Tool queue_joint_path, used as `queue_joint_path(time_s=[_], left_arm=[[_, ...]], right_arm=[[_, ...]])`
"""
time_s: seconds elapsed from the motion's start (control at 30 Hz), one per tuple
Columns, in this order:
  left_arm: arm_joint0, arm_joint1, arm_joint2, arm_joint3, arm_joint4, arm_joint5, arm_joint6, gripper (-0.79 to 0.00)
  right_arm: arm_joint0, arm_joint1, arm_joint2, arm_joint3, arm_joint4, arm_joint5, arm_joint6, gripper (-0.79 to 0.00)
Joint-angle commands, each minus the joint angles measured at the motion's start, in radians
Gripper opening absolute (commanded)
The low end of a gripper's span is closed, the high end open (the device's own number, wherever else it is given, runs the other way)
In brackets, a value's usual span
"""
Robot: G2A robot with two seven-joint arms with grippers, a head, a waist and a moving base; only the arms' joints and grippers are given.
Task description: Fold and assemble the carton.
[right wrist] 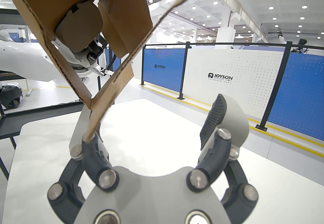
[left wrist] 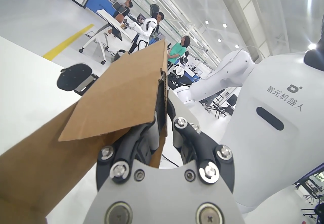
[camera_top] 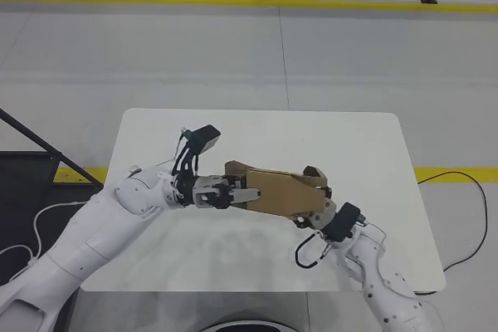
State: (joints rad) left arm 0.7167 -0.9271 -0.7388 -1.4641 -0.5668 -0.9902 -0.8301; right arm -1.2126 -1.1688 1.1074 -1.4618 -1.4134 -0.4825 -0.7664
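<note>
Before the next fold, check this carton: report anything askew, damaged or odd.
The carton is skewed into a slanted diamond, not square, its end flaps loose. The left gripper clamps one wall; the right gripper is open, one finger touching a flap edge. No tears show.

Layout as I saw it: the carton (camera_top: 282, 191) hung crosswise over the middle of the table (camera_top: 357, 141). The left gripper (camera_top: 236, 196) sat at its left end, clamped on a wall. The right gripper (right wrist: 152, 111) sat under its near right corner, jaws apart, one finger (right wrist: 76, 131) touching a flap's edge.
</note>
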Motion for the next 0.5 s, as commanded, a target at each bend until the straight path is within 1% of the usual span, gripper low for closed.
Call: queue_joint_path(time_s=[0.0, 0.47], left_arm=[[-0.008, 0.003, 0.014, 0.001, -0.006, 0.007, -0.007, -0.785], [-0.051, 0.021, 0.085, 0.004, -0.032, 0.025, -0.025, -0.785]], right_arm=[[-0.001, -0.001, 0.002, 0.0, 0.004, 0.005, -0.002, 0.0], [-0.009, -0.005, 0.013, -0.015, -0.003, 0.027, -0.025, 0.0]])
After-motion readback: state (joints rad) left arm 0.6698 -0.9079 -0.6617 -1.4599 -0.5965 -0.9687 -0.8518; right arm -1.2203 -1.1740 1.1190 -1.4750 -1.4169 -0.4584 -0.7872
